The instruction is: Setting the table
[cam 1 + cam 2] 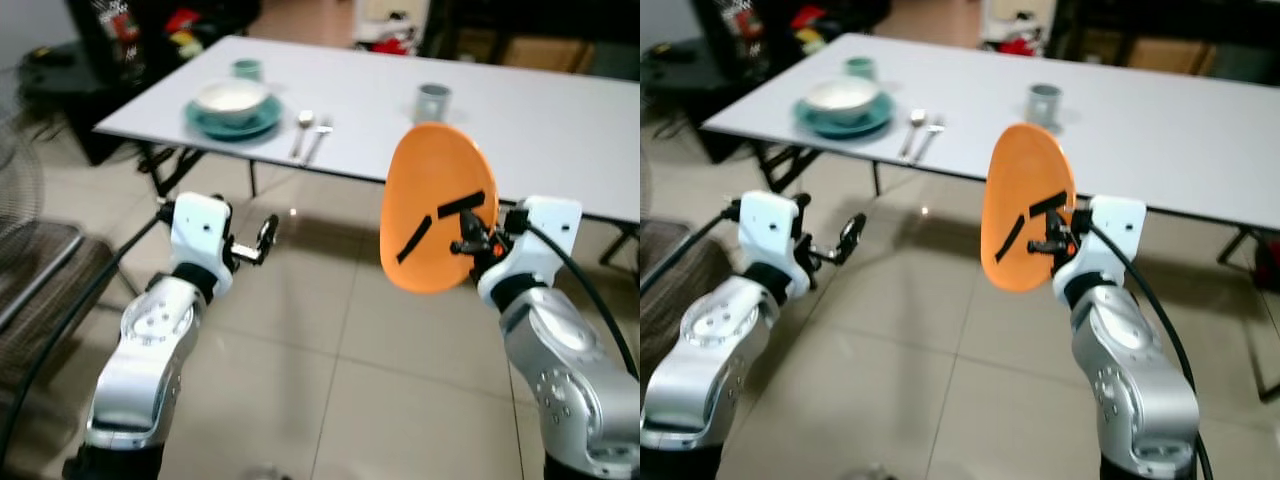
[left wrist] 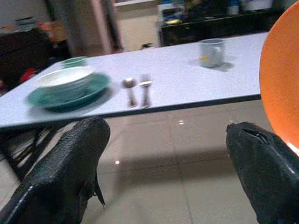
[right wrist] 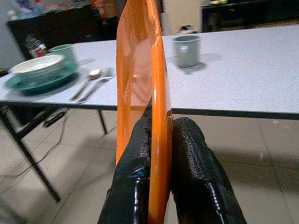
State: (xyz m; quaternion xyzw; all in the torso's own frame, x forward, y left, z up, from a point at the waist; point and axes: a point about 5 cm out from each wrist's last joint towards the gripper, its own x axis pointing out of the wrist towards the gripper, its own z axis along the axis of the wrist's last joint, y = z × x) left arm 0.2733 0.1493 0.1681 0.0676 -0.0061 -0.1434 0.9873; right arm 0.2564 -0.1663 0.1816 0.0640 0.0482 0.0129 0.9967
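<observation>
Jaws of the right gripper (image 3: 161, 163) are clamped on the rim of the orange plate (image 1: 437, 205), holding it on edge in the air over the tiled floor (image 1: 330, 350), short of the white bench (image 1: 540, 130). Out on the bench stand a grey mug (image 1: 433, 101), a spoon and fork (image 1: 311, 130), and a white bowl (image 1: 231, 97) on a teal plate (image 1: 205, 120) with a green cup (image 1: 247, 69) behind. Over on the other side, the left gripper (image 2: 163, 172) hangs empty above the floor, its jaws spread wide.
</observation>
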